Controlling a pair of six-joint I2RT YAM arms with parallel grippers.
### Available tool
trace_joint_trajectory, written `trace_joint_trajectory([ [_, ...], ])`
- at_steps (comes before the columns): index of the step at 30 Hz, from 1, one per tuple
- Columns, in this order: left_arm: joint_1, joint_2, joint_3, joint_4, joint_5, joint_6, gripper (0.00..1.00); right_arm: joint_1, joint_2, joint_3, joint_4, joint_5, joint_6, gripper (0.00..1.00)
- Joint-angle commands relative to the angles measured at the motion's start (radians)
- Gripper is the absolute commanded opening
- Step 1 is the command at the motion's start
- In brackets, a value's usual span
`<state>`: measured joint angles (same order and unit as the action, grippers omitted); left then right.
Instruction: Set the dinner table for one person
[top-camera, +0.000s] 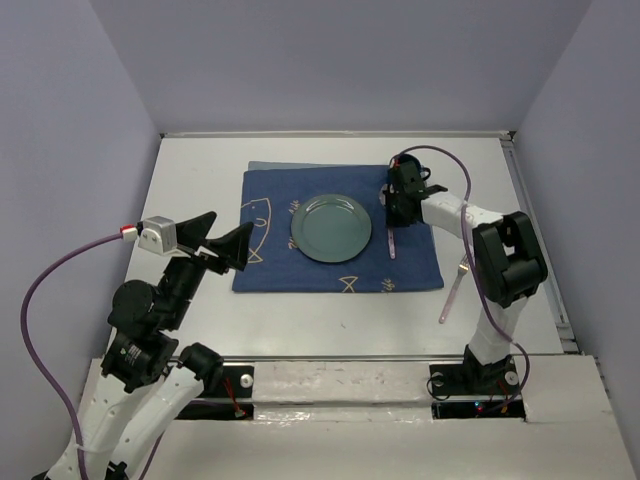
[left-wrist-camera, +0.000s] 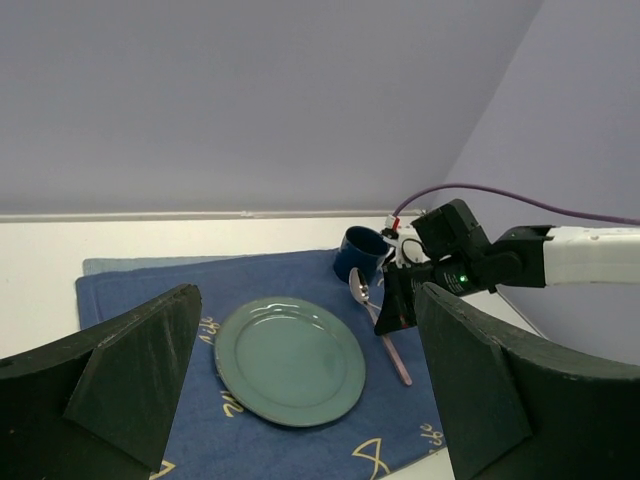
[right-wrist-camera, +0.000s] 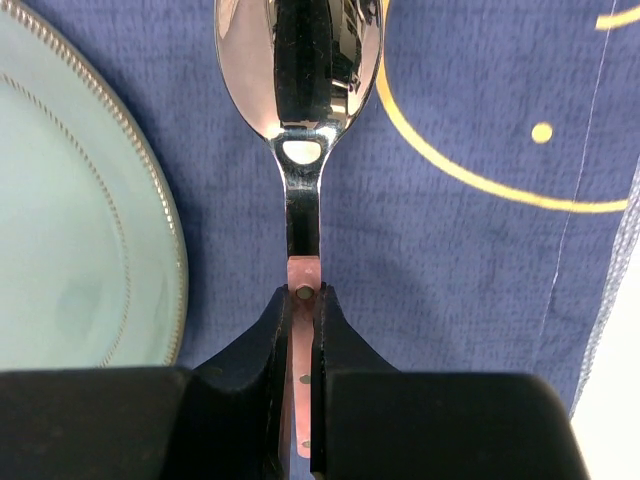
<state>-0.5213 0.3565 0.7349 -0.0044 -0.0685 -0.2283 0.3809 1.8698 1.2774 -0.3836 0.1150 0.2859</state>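
Pink-handled spoon (right-wrist-camera: 300, 90) pinched by the right gripper (right-wrist-camera: 303, 300), low on the blue cloth (top-camera: 270, 265) just right of the teal plate (top-camera: 331, 228), mid-frame on the white dinner table (top-camera: 200, 180). Step: laying the spoon; next, release and lift clear of the blue cup (left-wrist-camera: 358, 252) close behind. A fork (top-camera: 452, 292) lies lower right, off the cloth. The left gripper (top-camera: 228, 232) is spread, empty

The white worktop (top-camera: 330, 325) carries a dark blue fish-patterned cloth (top-camera: 300, 270) at its middle. A pink-handled utensil (top-camera: 450, 295) lies just right of the cloth.
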Motion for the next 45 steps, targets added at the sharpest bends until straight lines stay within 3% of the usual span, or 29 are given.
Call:
trace_joint_trajectory([
  [1,0.009,0.010,-0.002,0.049,0.016,0.006,0.99,0.007,0.026,0.066,0.038,0.031,-0.022,0.00],
  [11,0.014,0.012,-0.003,0.050,0.021,0.006,0.99,0.007,0.083,0.088,0.019,0.069,-0.016,0.02],
  [16,0.018,0.015,-0.002,0.050,0.029,0.004,0.99,0.007,0.068,0.089,0.012,0.092,-0.014,0.18],
  [17,0.020,0.015,-0.003,0.052,0.030,0.004,0.99,0.007,0.059,0.092,0.011,0.098,-0.013,0.28],
  [19,0.026,0.013,-0.002,0.052,0.033,0.001,0.99,0.007,0.043,0.096,0.008,0.101,-0.013,0.38],
  [22,0.029,0.012,-0.003,0.053,0.039,0.000,0.99,0.007,0.028,0.102,0.003,0.091,-0.007,0.41],
  [24,0.030,0.013,-0.003,0.053,0.042,-0.002,0.99,0.007,0.011,0.102,0.000,0.087,0.002,0.48],
  [28,0.030,0.007,-0.003,0.053,0.047,0.000,0.99,0.007,-0.033,0.093,-0.008,0.090,0.021,0.48],
  [35,0.032,-0.013,-0.002,0.058,0.064,-0.006,0.99,0.007,-0.358,-0.198,-0.018,0.262,0.211,0.42],
  [38,0.032,-0.028,-0.002,0.060,0.064,-0.008,0.99,-0.059,-0.510,-0.380,-0.075,0.259,0.349,0.40],
  [44,0.030,-0.059,-0.002,0.064,0.064,-0.009,0.99,-0.270,-0.698,-0.610,-0.138,0.127,0.383,0.41],
  [45,0.029,-0.063,-0.002,0.064,0.064,-0.009,0.99,-0.270,-0.719,-0.618,-0.170,0.133,0.386,0.47],
])
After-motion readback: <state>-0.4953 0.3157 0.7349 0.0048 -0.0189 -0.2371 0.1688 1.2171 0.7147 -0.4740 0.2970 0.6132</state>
